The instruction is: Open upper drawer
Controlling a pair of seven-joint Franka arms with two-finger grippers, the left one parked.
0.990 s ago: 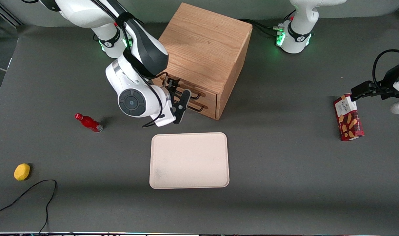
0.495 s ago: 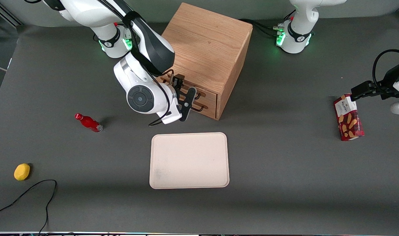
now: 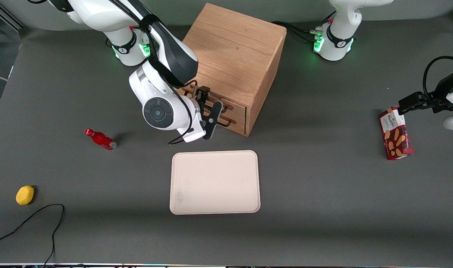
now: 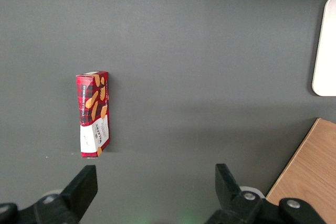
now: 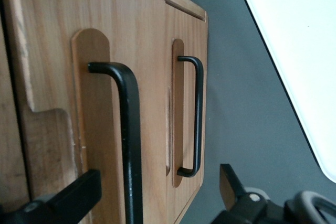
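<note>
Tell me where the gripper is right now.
The gripper hangs open in front of the wooden cabinet, its fingers either side of the upper drawer's black handle, farther from the front camera than the cream tray.

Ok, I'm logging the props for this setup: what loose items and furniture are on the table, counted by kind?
Wooden cabinet with upper drawer shut: 1
Cream tray: 1
Red bottle: 1
Yellow lemon: 1
Red biscuit box: 1
Total: 5
The gripper is open in front of the drawers.
</note>
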